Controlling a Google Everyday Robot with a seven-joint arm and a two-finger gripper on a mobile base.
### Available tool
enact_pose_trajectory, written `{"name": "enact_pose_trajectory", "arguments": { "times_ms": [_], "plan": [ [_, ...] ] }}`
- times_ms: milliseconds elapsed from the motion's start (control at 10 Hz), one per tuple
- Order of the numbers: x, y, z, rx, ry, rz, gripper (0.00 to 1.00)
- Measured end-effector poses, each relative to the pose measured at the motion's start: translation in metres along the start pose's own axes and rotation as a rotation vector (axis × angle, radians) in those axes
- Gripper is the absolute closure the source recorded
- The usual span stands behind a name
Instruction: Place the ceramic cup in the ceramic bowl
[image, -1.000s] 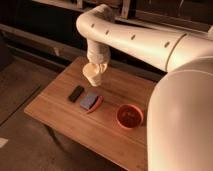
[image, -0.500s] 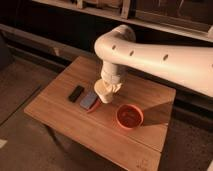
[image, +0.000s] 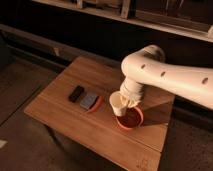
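While our gripper (image: 126, 101) clamped the cup (image: 116, 103) over the bowl (image: 131, 120), toward the right edge of the table (image: 60, 107), we judged centring before release wisest.

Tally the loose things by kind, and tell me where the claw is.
Bowl: 1
Cup: 1, in the shut claw at the bowl's left rim
Flat items: 2, black slab and grey slab
Curved red item: 1
Total: 5

The white arm (image: 167, 75) is extended from the right and bent downward, its gripper (image: 126, 102) held low beneath it, closed on the ceramic cup (image: 116, 103).
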Motion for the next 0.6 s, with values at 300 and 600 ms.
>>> {"name": "enact_pose_trajectory", "arguments": {
  "times_ms": [300,600],
  "plan": [
    [-0.004,-0.042,0.008,0.000,0.021,0.047,1.00],
    [-0.014,-0.071,0.021,-0.004,0.044,0.077,1.00]
  ]
}}
